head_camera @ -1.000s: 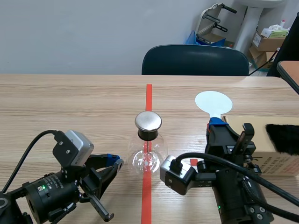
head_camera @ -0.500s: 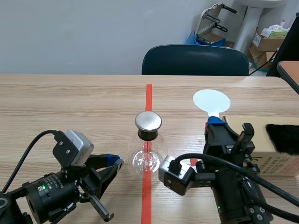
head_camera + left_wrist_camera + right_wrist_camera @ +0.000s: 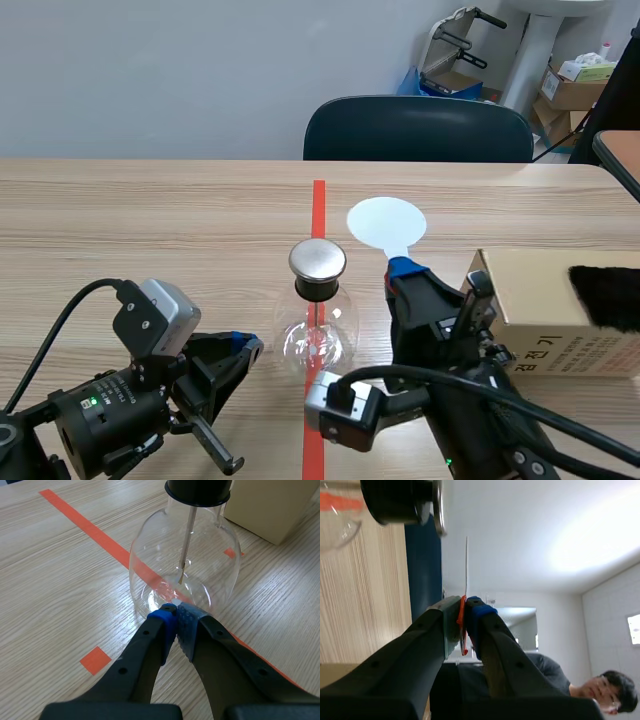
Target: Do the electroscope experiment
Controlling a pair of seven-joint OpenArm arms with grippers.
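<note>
Glass flask point(image 3: 318, 330) with metal cap point(image 3: 317, 260) stands on the red tape line at mid table point(image 3: 150, 230). Left gripper point(image 3: 175, 616) is low on the table with fingers pressed together and nothing between them; its tips sit right at the flask's base, contact unclear. Right gripper point(image 3: 402, 270) is clamped on the stem of a white disc point(image 3: 386, 222), held flat just beside the cap on the right arm's side and not touching it. In the right wrist view the disc point(image 3: 466, 565) shows edge-on between the pads. Box point(image 3: 545, 300) with black fur point(image 3: 605, 295) sits near the right arm. Chair point(image 3: 418, 128) stands behind the table.
</note>
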